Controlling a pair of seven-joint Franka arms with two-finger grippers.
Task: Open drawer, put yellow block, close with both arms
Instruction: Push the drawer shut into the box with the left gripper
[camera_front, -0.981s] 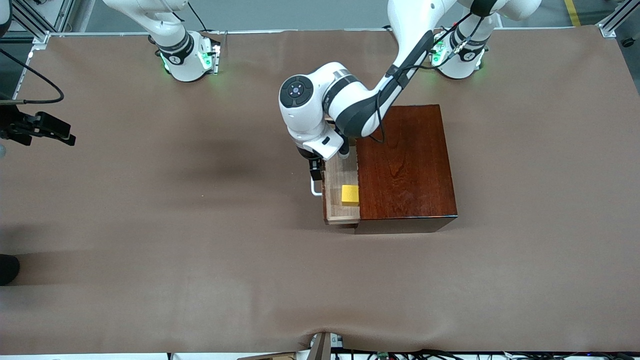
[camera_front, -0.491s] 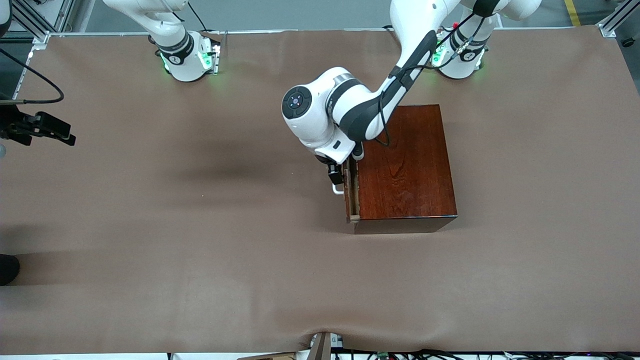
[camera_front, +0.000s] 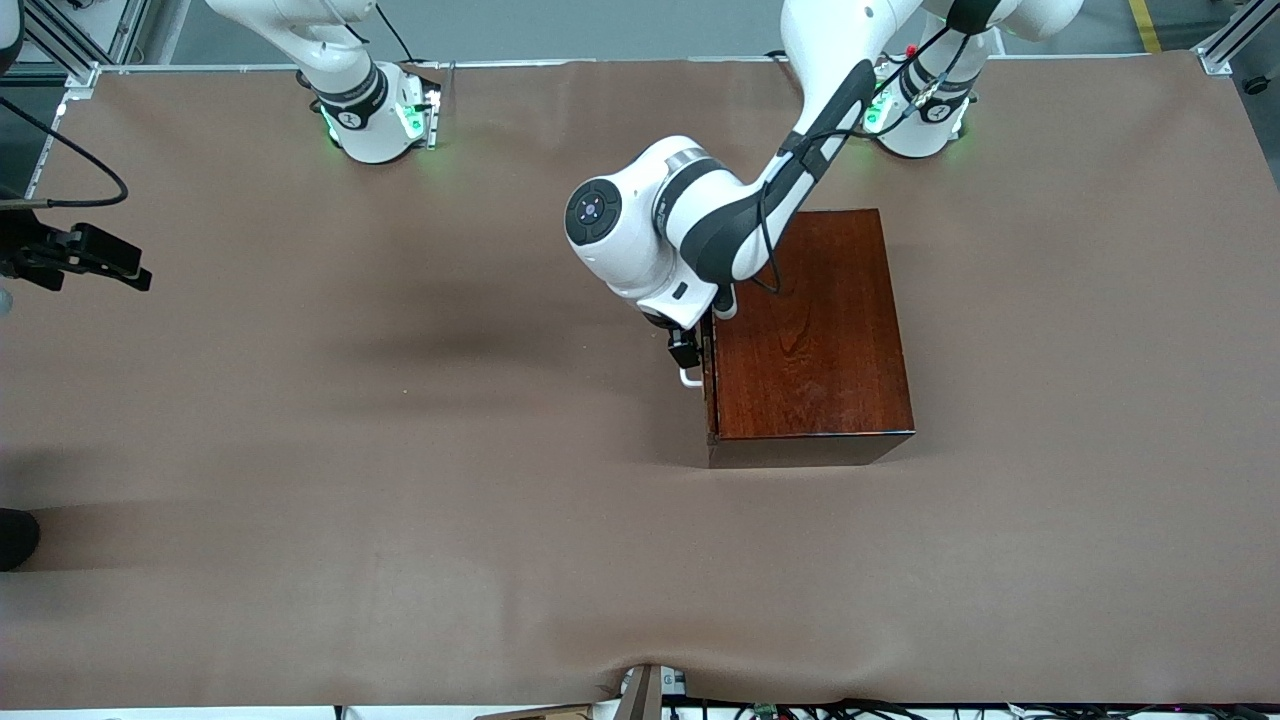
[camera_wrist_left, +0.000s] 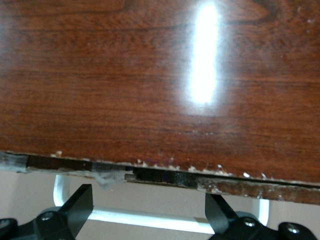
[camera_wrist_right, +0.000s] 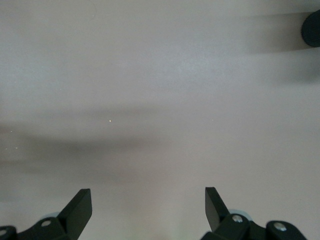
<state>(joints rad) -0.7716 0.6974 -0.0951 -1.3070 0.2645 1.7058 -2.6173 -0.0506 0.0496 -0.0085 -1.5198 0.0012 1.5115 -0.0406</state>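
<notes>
The drawer (camera_front: 709, 375) sits pushed into the wooden box (camera_front: 810, 330), its front and white handle (camera_wrist_left: 150, 218) facing the right arm's end of the table (camera_front: 300, 450). The left gripper (camera_front: 686, 352), bent down at the handle, has fingers (camera_wrist_left: 80, 206) spread apart, straddling the bar. The right gripper (camera_wrist_right: 147, 210) waits over bare table, fingers apart.

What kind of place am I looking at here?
Probably a robotics lab: two white arms bolted to a paper-covered table, the left claw open at a wooden box's drawer handle, cables along the edge.
</notes>
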